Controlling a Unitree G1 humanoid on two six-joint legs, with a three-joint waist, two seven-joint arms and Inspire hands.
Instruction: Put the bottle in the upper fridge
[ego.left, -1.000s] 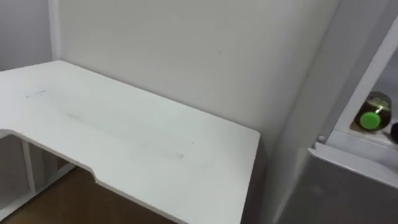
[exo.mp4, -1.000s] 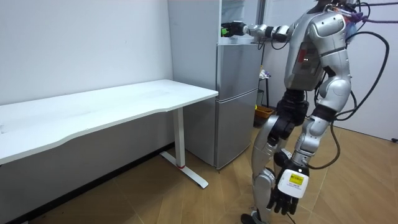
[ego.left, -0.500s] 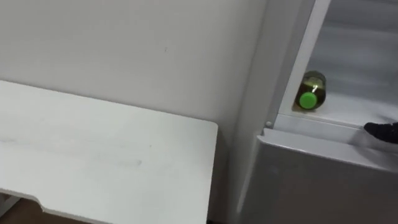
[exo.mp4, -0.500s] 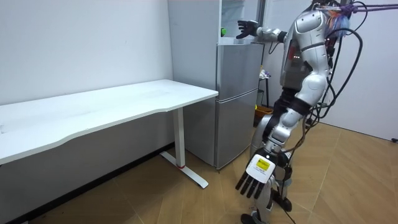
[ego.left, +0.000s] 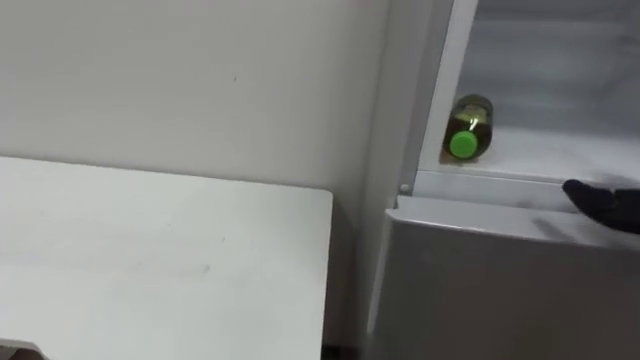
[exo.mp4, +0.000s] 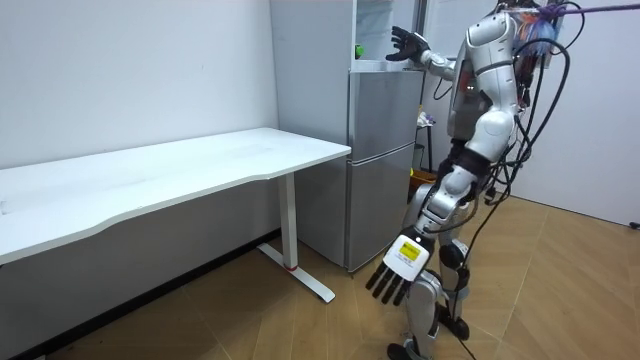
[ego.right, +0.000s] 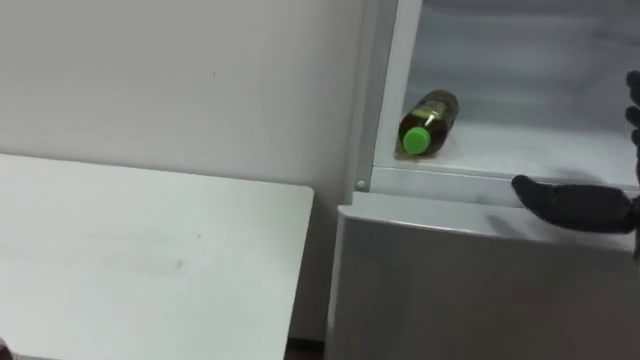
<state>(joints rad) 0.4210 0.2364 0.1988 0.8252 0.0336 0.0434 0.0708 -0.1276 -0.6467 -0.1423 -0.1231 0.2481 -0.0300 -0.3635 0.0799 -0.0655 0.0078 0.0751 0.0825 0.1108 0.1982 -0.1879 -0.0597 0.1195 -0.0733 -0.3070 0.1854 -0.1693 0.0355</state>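
Observation:
A bottle of yellowish drink with a green cap lies on its side on the white shelf of the open upper fridge, cap towards me, at the shelf's left end. In the room view it is a green speck above the grey lower door. My right hand hovers over the shelf's front edge, to the right of the bottle and apart from it, fingers spread and open. My left hand hangs low beside my legs with straight fingers.
I stand in front of the grey fridge with its lower door shut. A white desk stands against the wall to the left of the fridge. A small orange bin stands behind the fridge.
My right hand has drawn back from the bottle's end of the shelf and spread its fingers. My left hand has swung forward. The eye view has turned from the desk to the fridge.

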